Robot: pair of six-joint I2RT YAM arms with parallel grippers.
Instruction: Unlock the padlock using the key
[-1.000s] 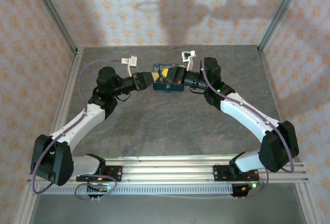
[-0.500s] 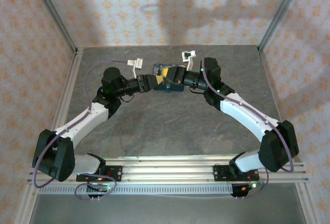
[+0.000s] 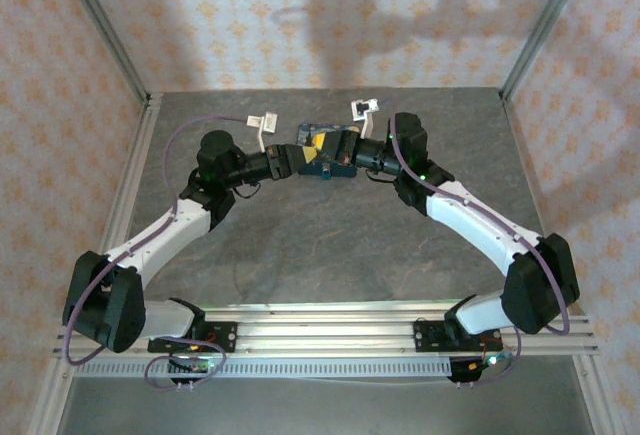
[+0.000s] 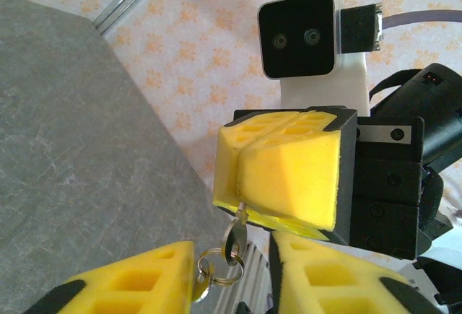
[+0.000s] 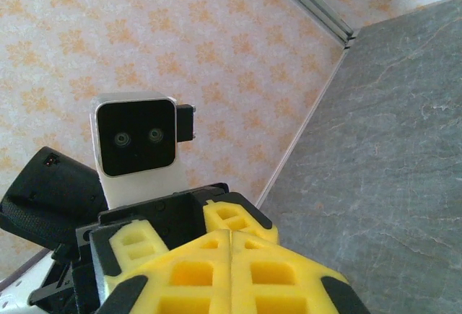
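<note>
Key (image 4: 236,240): hanging below right gripper (image 4: 242,177), whose fingers are pinching its blade tight; ring (image 4: 215,271) dangling. Left gripper (image 4: 232,283): standing part-open astride key head, holding nothing. Padlock: unclear, possibly by blue box (image 3: 327,167). Step: key handover seemingly proceeding; next needing square closure on head.

Right fingers (image 5: 274,256) pressed together, left fingers (image 4: 123,285) parted

Bare grey table (image 3: 320,245) lies open in front of and beside the arms. At the back centre, near the wall (image 3: 320,25), a blue box (image 3: 326,167) sits under both wrists. The key (image 4: 234,242), pinched in the right gripper (image 4: 234,177), reaches to the left gripper's parted fingers.
</note>
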